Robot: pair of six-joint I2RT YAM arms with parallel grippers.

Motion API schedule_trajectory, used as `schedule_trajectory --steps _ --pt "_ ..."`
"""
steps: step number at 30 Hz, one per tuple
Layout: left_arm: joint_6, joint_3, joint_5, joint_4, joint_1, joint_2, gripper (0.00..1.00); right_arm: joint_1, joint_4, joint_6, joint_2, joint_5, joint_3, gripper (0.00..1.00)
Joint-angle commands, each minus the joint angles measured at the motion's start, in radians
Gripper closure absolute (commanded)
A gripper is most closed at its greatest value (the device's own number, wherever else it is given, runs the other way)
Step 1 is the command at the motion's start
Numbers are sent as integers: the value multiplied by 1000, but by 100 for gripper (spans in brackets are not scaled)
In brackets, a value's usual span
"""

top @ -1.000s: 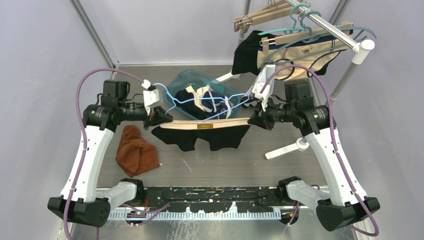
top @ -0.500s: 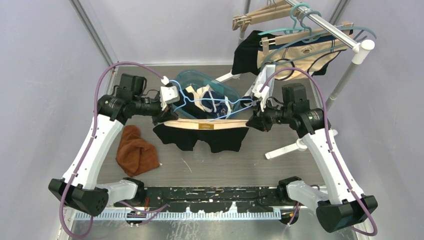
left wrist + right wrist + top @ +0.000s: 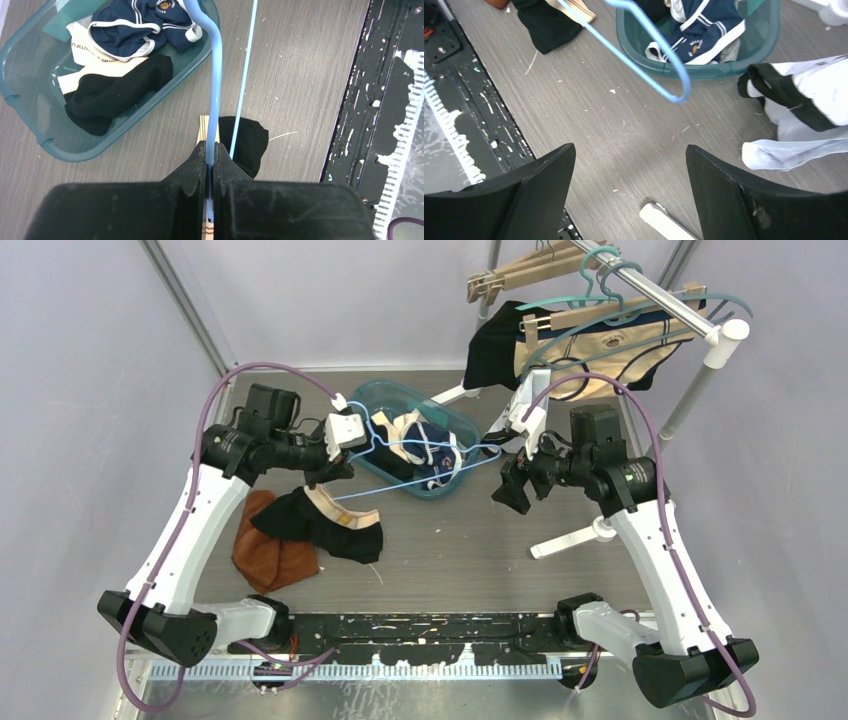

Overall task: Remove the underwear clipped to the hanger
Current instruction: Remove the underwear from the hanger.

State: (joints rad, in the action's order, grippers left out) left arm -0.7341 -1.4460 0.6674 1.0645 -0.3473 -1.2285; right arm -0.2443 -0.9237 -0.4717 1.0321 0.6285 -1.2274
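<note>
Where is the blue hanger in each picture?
Top view: the blue hanger stretches across the middle, partly over the green tub.
Left wrist view: the hanger runs up the centre, pinched in the left pincer, with the tub at upper left.
Right wrist view: the hanger curves across the top middle, in front of the tub.
Shared landmark: the green tub of clothes.

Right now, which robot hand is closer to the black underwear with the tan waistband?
Left. The left gripper, shut on the light blue hanger, sits just above the black underwear; the open right gripper is past the hanger's other end.
</note>
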Motion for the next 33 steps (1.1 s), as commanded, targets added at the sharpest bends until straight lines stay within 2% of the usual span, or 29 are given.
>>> schedule_trajectory --steps 1,10,16,23,26,31,33 --pt "-48 -64 -56 43 -38 -14 100 4 -37 -36 -5 -44 -102 9" --pt "-73 -116 -144 113 -128 -58 100 -37 -94 -105 26 -7 -241 4" --pt "-69 -160 -153 143 -184 -103 100 -161 -54 -112 80 41 -258 4" --pt "-45 -218 -153 165 -245 -148 100 -317 35 -101 179 -4 -234 7" --pt "-36 -221 -136 163 -251 -157 100 -327 42 -106 224 -1 -230 20" --pt "-35 -205 -138 153 -254 -162 100 -328 70 -100 229 37 -203 50" --pt "-35 -198 -137 147 -254 -164 100 -328 90 -93 219 37 -185 65"
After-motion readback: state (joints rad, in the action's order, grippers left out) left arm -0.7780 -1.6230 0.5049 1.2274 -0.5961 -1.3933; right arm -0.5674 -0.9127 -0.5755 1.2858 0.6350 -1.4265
